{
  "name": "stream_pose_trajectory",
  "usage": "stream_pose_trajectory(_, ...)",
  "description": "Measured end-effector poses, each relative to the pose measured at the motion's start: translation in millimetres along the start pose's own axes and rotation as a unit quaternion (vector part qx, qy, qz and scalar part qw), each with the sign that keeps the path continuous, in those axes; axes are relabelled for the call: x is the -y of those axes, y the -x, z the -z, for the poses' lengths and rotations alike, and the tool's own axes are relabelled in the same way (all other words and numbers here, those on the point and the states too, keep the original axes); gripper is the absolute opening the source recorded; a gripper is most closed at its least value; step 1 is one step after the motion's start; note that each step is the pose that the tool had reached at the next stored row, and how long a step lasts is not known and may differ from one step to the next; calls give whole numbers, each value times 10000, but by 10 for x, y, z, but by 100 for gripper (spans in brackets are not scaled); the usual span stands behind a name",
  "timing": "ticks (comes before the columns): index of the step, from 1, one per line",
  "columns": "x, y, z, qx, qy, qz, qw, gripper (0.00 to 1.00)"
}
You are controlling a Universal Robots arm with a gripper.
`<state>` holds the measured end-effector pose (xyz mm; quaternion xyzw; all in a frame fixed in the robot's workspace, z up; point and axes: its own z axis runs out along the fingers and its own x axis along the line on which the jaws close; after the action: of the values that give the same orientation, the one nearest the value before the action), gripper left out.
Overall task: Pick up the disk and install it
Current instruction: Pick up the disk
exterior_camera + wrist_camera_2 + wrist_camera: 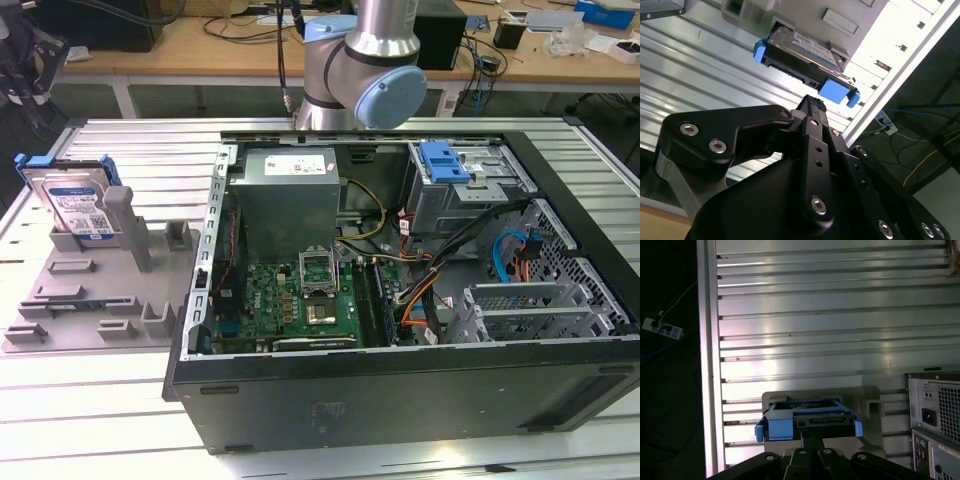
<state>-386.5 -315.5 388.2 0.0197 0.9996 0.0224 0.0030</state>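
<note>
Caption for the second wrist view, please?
The gripper hovers well above and away from the disk, which sits in the grey fixture plate.

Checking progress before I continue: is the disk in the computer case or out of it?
Out. The disk stands propped in the grey fixture plate, on the exterior view's left of the open computer case.

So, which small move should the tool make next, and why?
Probably opening its shut fingers, before any advance toward the disk. In the second wrist view the tool points at the disk's near edge, with a gap between them, so the disk is not yet gripped. In the exterior view, the disk stands propped in the grey fixture plate, outside the computer case.
</note>
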Motion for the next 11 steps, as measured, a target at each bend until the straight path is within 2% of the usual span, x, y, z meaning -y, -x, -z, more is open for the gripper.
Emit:
stream_pose_trajectory(3, -1, 0, -2, -71, 3, 378, 9993, 11)
stream_pose_trajectory(6, 0, 0, -6, -97, 2, 748, 9971, 11)
stream_pose_trajectory(10, -1, 0, -10, -121, 2, 1163, 9931, 11)
stream_pose_trajectory(11, 0, 0, -10, -127, 1, 1274, 9918, 11)
